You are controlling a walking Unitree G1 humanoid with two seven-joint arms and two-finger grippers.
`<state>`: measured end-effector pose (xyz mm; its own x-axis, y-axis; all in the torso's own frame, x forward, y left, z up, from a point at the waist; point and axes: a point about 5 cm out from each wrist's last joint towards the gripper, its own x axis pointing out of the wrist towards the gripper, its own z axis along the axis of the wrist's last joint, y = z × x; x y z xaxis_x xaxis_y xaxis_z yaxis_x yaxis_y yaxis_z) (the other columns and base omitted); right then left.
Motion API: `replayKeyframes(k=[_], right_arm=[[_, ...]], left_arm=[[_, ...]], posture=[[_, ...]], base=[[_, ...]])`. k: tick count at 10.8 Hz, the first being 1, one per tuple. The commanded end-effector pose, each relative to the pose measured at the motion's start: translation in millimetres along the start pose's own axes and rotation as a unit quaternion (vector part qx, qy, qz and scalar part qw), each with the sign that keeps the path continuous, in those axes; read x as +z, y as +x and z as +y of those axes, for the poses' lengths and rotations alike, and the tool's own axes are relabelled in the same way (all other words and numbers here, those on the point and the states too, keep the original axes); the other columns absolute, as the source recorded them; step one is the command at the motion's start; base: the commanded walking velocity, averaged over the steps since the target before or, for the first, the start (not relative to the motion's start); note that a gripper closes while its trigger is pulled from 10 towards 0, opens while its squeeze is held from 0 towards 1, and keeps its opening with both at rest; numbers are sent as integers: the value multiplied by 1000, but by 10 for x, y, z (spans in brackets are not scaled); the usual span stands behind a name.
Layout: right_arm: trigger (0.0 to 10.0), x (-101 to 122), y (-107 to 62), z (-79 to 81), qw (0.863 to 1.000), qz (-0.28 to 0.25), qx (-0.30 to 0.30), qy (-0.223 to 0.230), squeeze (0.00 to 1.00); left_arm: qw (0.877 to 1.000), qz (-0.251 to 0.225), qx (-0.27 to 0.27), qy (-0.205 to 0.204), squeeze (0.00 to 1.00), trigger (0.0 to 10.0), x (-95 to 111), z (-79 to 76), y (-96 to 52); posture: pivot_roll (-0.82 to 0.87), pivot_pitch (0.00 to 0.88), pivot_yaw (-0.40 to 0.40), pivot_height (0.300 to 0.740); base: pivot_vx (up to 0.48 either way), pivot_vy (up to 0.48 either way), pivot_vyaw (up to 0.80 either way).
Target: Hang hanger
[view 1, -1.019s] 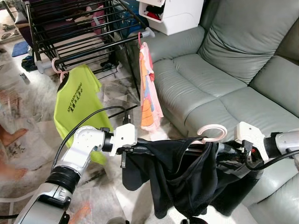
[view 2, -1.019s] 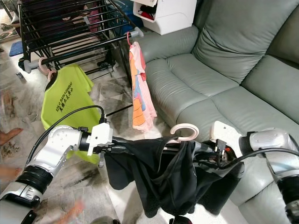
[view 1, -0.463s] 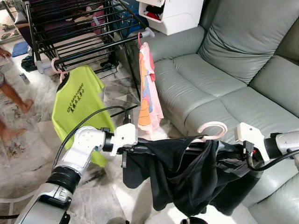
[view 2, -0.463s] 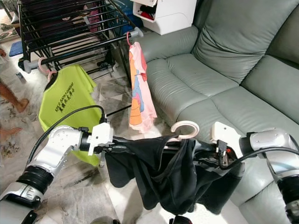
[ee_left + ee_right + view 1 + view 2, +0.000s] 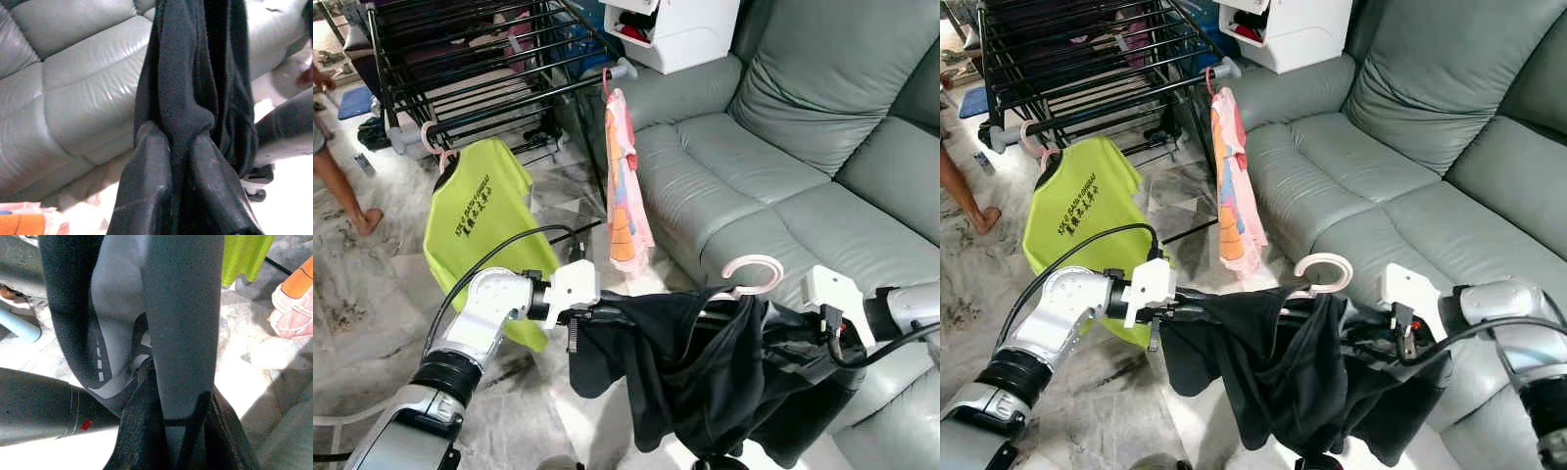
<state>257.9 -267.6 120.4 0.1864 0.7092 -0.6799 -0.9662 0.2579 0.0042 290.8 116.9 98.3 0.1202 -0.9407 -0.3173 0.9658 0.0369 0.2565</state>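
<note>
Between left tool (image 5: pixel 592 315) and right tool (image 5: pixel 793 328) hangs the hanger (image 5: pixel 749 274), garment clamped

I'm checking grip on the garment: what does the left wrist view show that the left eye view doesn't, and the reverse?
Left wrist view: the left claw close up, its black fingers shut on a fold of the black fabric garment.

Left eye view: the pale pink plastic hanger hook, the black metal drying rack, the lime green T-shirt hanging from it.

Both: the garment and the grey-green leather sofa.
</note>
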Motion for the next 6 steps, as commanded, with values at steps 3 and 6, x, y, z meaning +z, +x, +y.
replayKeyframes(k=[3, 6], right_arm=[[0, -11, 294, 124, 999, 21, 29, -37, 0], [0, -218, 568, 121, 995, 56, -78, 19, 0]], left_arm=[[997, 53, 42, 41, 1000, 10000, -107, 47, 34], [988, 105, 73, 88, 1000, 10000, -306, -89, 39]], posture=[[-118, 0, 84, 740], [-114, 0, 75, 740]], base=[[0, 0, 0], [0, 0, 0]])
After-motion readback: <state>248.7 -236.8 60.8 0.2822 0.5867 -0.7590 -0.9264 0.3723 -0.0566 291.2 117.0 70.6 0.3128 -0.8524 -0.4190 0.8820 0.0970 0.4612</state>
